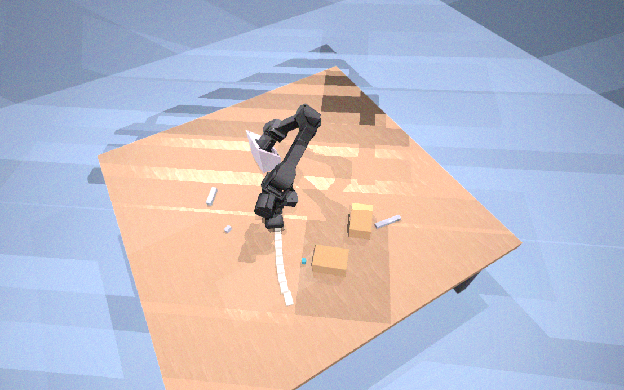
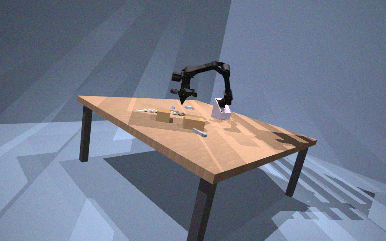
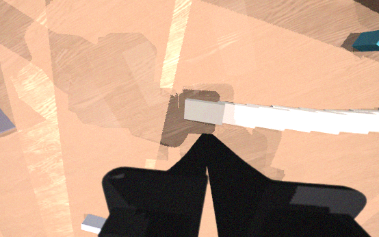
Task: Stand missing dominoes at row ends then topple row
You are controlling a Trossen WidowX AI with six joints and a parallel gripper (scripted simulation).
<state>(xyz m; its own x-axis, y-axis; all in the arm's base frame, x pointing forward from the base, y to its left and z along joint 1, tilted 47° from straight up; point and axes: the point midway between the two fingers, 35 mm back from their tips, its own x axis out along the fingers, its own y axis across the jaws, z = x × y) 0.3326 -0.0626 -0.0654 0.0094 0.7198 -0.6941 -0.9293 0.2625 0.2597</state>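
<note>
The white dominoes point(image 1: 279, 257) point(image 2: 147, 110) point(image 3: 287, 120) lie toppled in one long, slightly curved line, each leaning flat over its neighbour. The end domino nearest the arm's base point(image 3: 203, 111) lies flat, in shadow. The far end domino point(image 1: 287, 297) lies flat too. None is seen upright, though a box hides the middle of the line in the exterior view. My gripper point(image 2: 182, 103) point(image 3: 206, 138) is shut and empty, its fingertips together above the table beside the base-side end of the line. In the top view the arm hides the fingertips.
Two tan boxes point(image 1: 330, 260) point(image 1: 361, 220) point(image 2: 163, 115) point(image 2: 193, 122) stand on one side of the line, with a teal block point(image 1: 303, 261) point(image 3: 373, 41) between them and the dominoes. A grey bar point(image 1: 388, 221) point(image 2: 199, 132) lies beyond. Another bar point(image 1: 211, 196) and a small block point(image 1: 227, 229) lie opposite.
</note>
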